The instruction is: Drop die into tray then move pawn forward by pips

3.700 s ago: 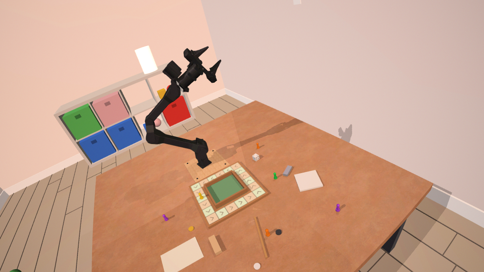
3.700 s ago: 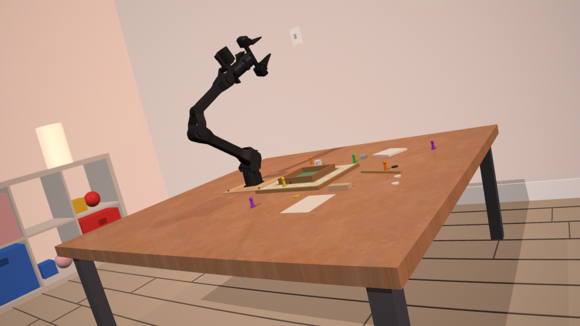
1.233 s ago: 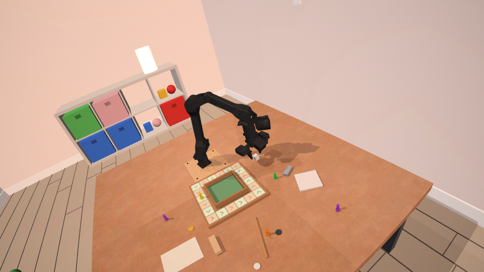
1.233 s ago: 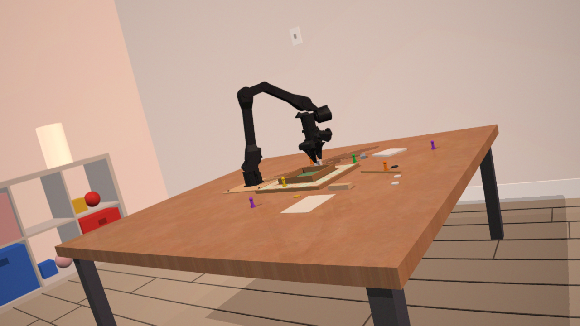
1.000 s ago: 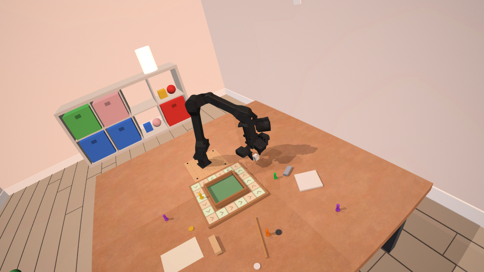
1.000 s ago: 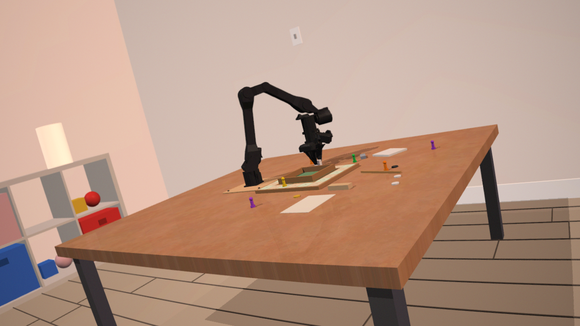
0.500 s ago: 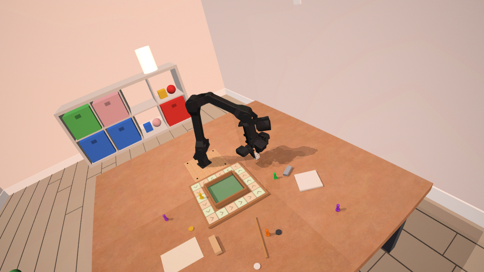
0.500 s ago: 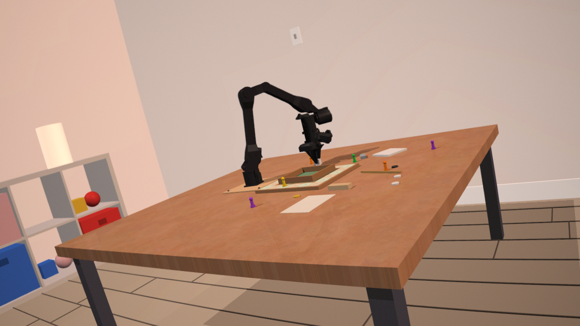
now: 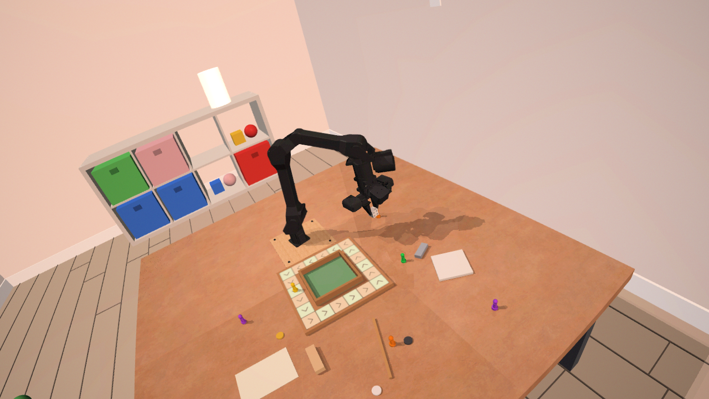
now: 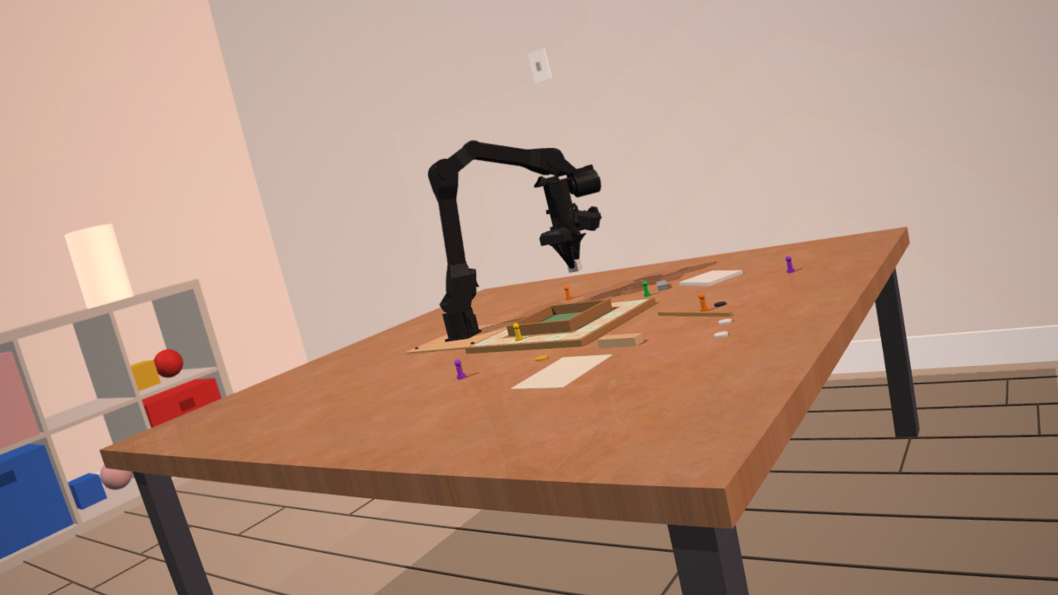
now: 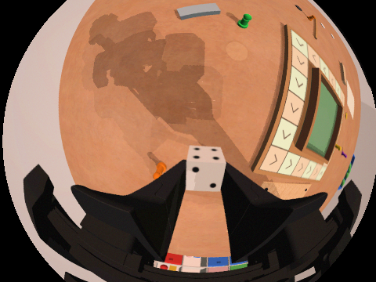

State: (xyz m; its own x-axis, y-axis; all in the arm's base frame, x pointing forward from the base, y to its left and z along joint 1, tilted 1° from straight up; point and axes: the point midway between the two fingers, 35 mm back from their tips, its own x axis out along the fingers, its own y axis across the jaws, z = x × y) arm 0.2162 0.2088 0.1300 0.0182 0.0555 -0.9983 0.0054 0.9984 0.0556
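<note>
My gripper is shut on the white die and holds it above the table, behind the board. In the wrist view the die shows four pips on its upper face and two on the face below. The board has a ring of arrow squares around the tray, whose green floor is empty. The yellow pawn stands on the board's left row in the top view.
An orange pawn stands near the space under the gripper. A green pawn and a grey block are right of the board. Purple pawns stand farther out.
</note>
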